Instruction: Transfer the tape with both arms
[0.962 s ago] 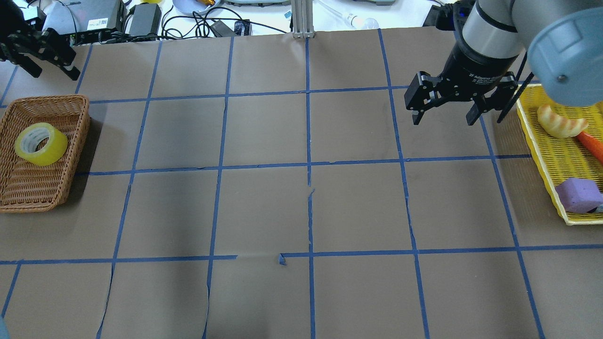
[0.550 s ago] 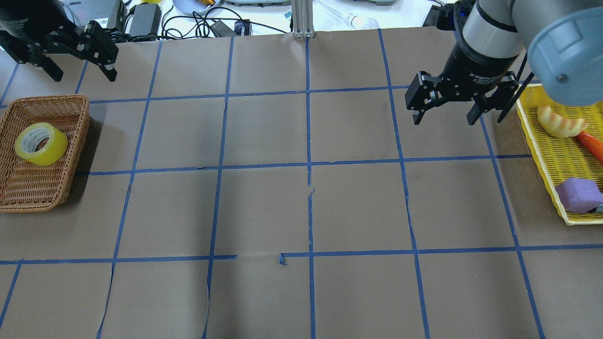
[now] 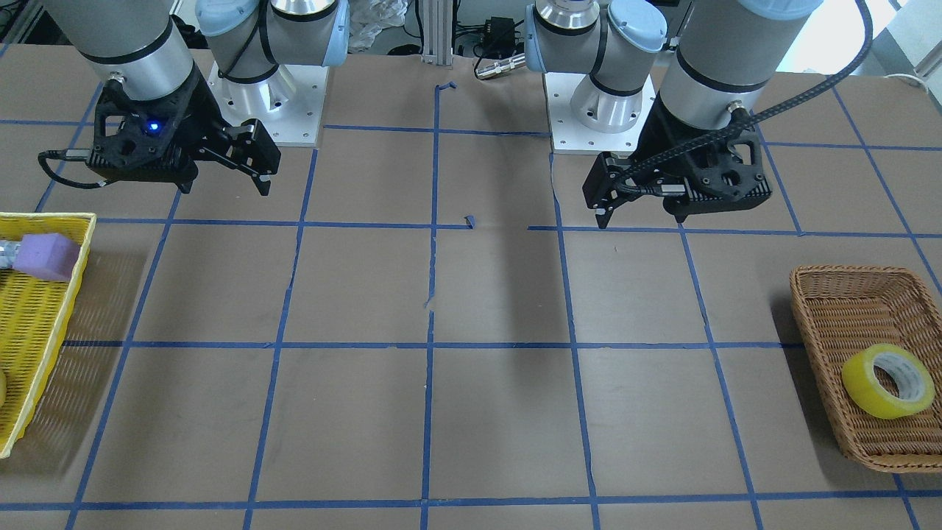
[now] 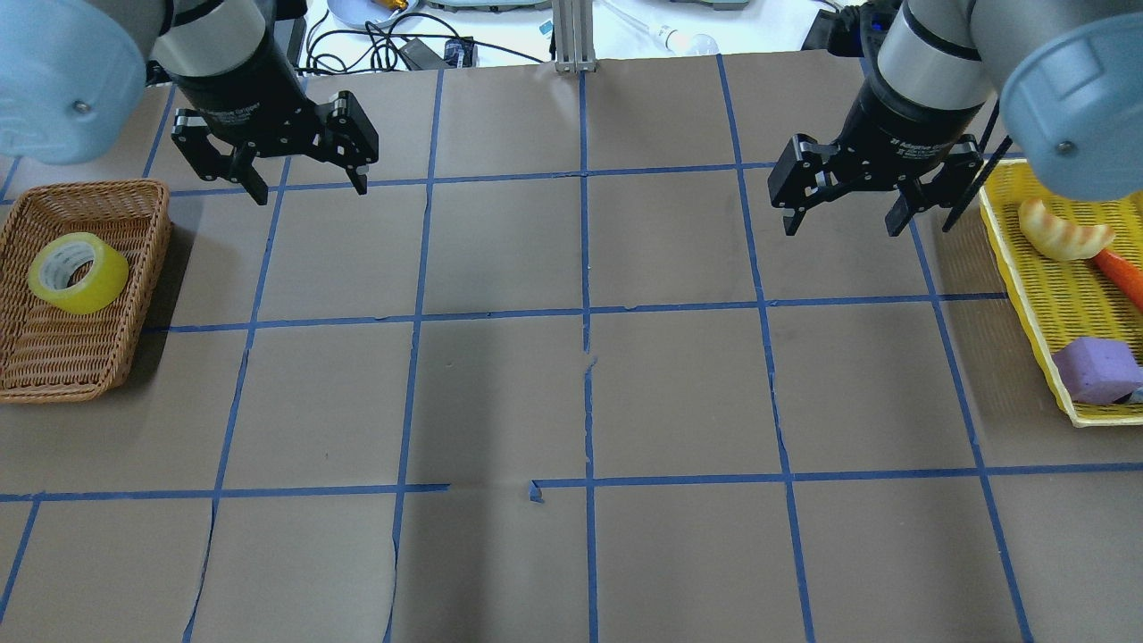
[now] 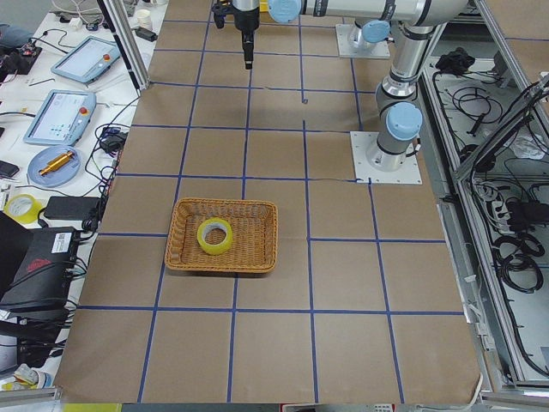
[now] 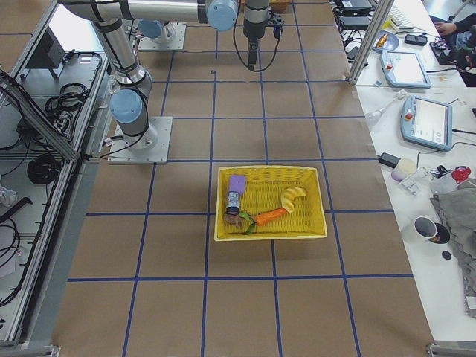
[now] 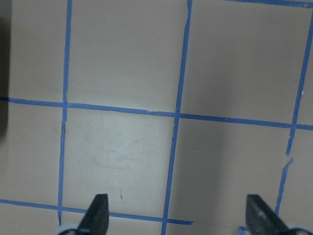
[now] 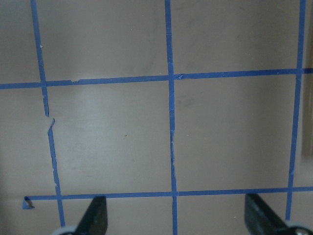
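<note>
The tape (image 4: pixel 79 272), a thick glossy roll of translucent yellow with a white printed core, lay flat in a brown woven wicker basket (image 4: pixel 62 357) at the left end of the surface (image 4: pixel 500 393), its hole turned straight up. The left gripper (image 4: pixel 312 193) hung just beyond the basket's far right corner, fingers spread wide and empty. The right gripper (image 4: pixel 841 230) was the same, beside a yellow mesh tray (image 4: pixel 1045 304) holding a purple sponge block (image 4: pixel 1097 368), a carrot (image 4: pixel 1127 272) and a pale crescent-shaped piece (image 4: pixel 1063 230).
</note>
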{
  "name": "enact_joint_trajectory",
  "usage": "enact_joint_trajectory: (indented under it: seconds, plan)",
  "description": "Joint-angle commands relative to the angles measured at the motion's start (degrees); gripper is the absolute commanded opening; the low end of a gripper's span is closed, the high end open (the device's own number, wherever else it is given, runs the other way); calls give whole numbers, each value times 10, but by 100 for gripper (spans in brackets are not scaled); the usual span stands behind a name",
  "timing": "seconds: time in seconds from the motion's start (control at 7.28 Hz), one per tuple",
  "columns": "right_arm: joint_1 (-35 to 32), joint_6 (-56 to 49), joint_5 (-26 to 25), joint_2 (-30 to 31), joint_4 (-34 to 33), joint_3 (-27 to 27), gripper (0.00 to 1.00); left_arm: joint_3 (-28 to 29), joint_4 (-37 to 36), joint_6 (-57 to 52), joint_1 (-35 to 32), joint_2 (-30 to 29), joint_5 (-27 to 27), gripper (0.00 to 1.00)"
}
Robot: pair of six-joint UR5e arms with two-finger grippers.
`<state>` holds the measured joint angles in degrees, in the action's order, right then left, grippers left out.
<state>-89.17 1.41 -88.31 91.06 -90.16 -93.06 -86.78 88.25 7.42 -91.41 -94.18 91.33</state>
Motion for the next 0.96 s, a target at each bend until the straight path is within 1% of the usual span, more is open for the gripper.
enact_joint_trajectory:
  seconds: [0.0, 0.14, 0.82]
  plan:
    - [1, -1, -4, 0, 1, 0, 100, -19, -33, -1, -2, 8, -9, 100]
    - [0, -1, -2, 0, 1, 0, 100, -16, -31, -7, -1, 17, -4, 100]
    - [0, 0, 7, 0, -1, 0, 100, -23, -30, -7, -1, 23, -5, 100]
